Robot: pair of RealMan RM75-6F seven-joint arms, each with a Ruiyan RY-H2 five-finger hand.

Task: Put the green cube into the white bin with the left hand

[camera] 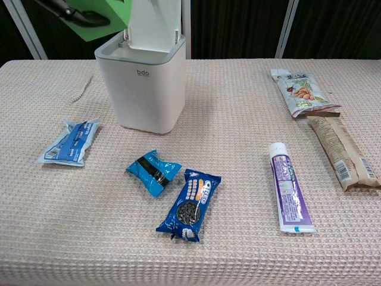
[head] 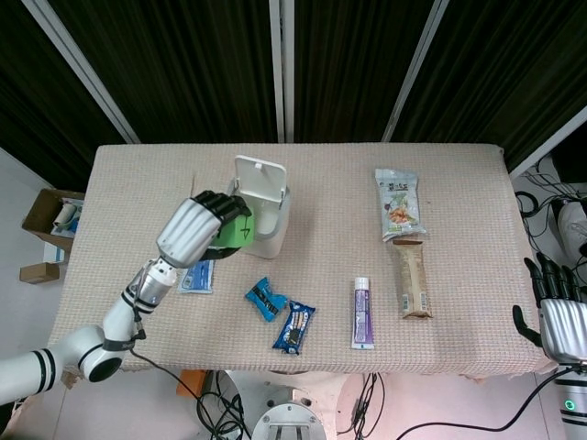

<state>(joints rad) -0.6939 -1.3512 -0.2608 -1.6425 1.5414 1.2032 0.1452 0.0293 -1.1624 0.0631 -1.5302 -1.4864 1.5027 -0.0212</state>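
Observation:
My left hand (head: 194, 227) grips the green cube (head: 231, 233) in the air, just left of the white bin (head: 264, 220) and at the height of its rim. In the chest view the green cube (camera: 98, 18) shows at the top left, above the bin's (camera: 143, 83) left edge, with a dark finger (camera: 71, 12) across it. The bin's lid stands open. My right hand (head: 555, 307) hangs off the table's right edge with its fingers apart, holding nothing.
On the table lie a light blue packet (head: 197, 272), a small blue packet (head: 264, 299), an Oreo pack (head: 294, 327), a toothpaste tube (head: 362, 313), a nut bag (head: 400, 203) and a brown wrapper (head: 413, 278). A cardboard box (head: 50, 217) sits on the floor at the left.

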